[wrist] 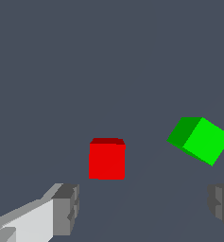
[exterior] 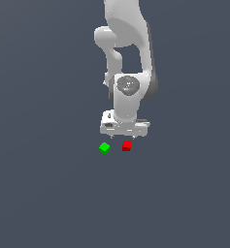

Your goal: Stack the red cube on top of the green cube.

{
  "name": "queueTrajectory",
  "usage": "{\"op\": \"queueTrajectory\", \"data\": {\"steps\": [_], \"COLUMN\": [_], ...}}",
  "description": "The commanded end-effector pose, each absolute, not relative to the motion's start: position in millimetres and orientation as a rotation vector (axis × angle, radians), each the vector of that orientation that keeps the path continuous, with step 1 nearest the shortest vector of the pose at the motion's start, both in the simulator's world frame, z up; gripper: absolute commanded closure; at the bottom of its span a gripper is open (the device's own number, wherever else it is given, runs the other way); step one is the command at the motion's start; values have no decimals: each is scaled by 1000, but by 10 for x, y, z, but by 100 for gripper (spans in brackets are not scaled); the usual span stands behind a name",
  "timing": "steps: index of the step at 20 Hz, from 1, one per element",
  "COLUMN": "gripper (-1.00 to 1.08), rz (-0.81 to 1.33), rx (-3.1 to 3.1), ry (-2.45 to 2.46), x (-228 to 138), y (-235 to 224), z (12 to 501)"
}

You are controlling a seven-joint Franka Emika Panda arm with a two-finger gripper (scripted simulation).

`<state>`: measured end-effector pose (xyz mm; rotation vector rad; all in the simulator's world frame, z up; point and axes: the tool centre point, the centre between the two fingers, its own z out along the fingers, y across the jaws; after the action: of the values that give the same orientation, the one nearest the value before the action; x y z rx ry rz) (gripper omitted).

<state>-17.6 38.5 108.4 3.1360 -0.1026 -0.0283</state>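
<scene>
The red cube (exterior: 126, 145) lies on the dark grey floor, with the green cube (exterior: 105, 147) a short gap away toward the exterior view's left, turned at an angle. My white gripper (exterior: 126, 136) hangs just above the red cube, open and holding nothing. In the wrist view the red cube (wrist: 107, 159) shows ahead of the two spread grey fingertips (wrist: 66, 208), closer to that one than to the other. The green cube (wrist: 201, 140) sits off to the side. My gripper (wrist: 144, 208) touches neither cube.
A plain dark grey floor (exterior: 48, 193) spreads all around the cubes. The arm's white links (exterior: 128, 48) rise behind and above the gripper.
</scene>
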Motion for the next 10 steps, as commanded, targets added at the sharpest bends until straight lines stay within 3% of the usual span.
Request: {"op": "queueTrajectory", "data": {"steps": [1, 10], "gripper": [-92, -92], "rz": [-18, -1], "rx": [3137, 3138], "ry": [-121, -150], "x": [-183, -169], "y": [477, 634], "z": [943, 700]}}
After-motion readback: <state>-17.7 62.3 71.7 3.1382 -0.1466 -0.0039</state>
